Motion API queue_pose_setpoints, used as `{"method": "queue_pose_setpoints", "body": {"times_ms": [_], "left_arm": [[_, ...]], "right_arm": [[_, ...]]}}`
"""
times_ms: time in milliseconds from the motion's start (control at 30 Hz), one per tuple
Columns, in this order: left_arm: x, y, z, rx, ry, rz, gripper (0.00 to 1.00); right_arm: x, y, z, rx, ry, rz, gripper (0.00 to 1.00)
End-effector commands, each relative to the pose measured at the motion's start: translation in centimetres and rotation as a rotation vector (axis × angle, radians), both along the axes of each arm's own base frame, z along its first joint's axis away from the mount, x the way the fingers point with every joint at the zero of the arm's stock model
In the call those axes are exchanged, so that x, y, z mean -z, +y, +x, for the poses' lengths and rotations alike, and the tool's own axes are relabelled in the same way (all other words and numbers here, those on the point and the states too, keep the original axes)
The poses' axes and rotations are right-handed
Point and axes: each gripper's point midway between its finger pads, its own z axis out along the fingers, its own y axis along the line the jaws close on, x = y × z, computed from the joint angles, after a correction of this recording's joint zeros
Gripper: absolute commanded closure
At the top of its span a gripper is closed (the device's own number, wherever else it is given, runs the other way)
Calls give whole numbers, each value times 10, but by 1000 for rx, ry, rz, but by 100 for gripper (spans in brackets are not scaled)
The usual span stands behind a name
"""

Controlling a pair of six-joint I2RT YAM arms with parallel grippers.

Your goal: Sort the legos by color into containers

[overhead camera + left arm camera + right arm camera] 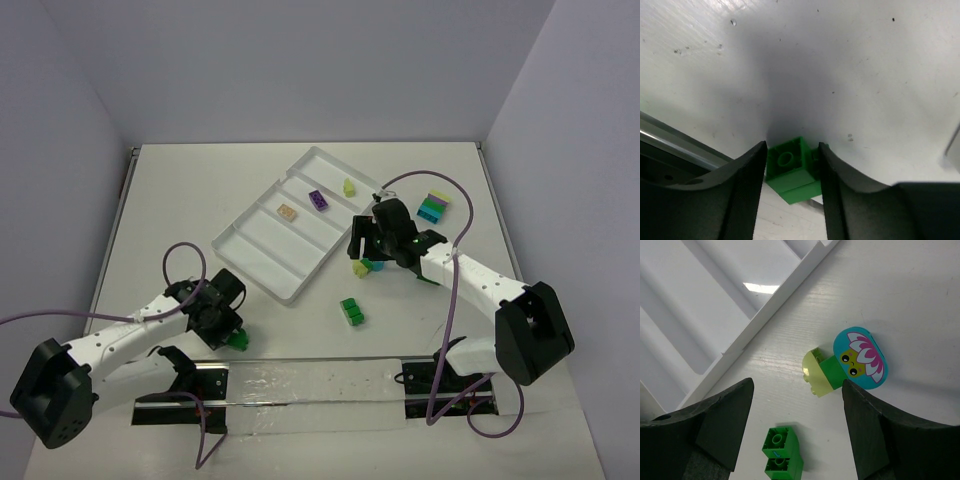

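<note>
My left gripper (792, 149) is opening around the green brick (787, 167); my right gripper (796, 385) hangs spread above the flower-printed clump (860, 357).

The top camera looks down from high over the near edge of the whole table (200, 190), sharing with each close, downward wrist view only the patch between its tips: the green brick (787, 162) inside the left pincer (791, 147), and the flower-faced clump (845, 367) inside the right pincer (797, 390), with the tray (775, 302) rim beyond its left finger.

White table (200, 190) with tray (262, 250), legos (351, 311)
</note>
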Motion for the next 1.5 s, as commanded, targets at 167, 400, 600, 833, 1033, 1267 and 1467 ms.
{"method": "queue_pose_setpoints", "body": {"times_ms": [167,400,600,833,1033,1267,1467], "left_arm": [[-12,-2,-2,-15,-30,-41,22],[-21,-3,1,-17,-41,-46,17],[-32,-2,2,-3,-50,-42,11],[-39,-5,-5,-12,-36,-83,9],[-24,-8,-18,-81,24,-122,21],[-13,-18,-23,-175,54,-198,25],[-15,-9,-21,-208,20,-175,28]], "right_arm": [[-29,16,12,-23,-90,58,22],[-27,18,11,-32,-85,61,21],[-28,20,11,-41,-87,61,22],[-30,19,11,-36,-96,55,22],[-23,21,10,-46,-79,56,22],[-23,19,10,-49,-84,42,22],[-16,18,9,-50,-69,32,22]]}}
